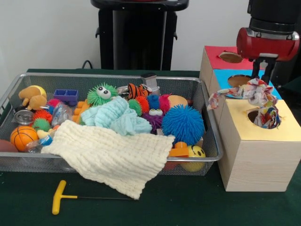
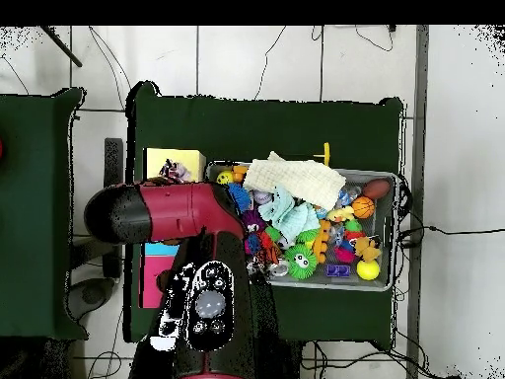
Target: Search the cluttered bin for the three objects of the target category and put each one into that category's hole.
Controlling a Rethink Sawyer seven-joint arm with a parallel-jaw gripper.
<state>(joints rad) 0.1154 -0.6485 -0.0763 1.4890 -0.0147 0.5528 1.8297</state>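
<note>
Gripper (image 1: pixel 262 75) closed on patterned cloth (image 1: pixel 256 96) above yellow hole (image 1: pixel 256 115); trailing left end may snag the box edge (image 1: pixel 221 110), spilling outside.

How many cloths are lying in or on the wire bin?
2. The cream knitted cloth hangs over the bin's front rim. The light teal cloth lies on the toys behind it. A third, patterned cloth is over the yellow hole. Others may be buried.

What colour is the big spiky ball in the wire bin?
Bright blue spiky rubber ball; the front view shows it best.
</note>
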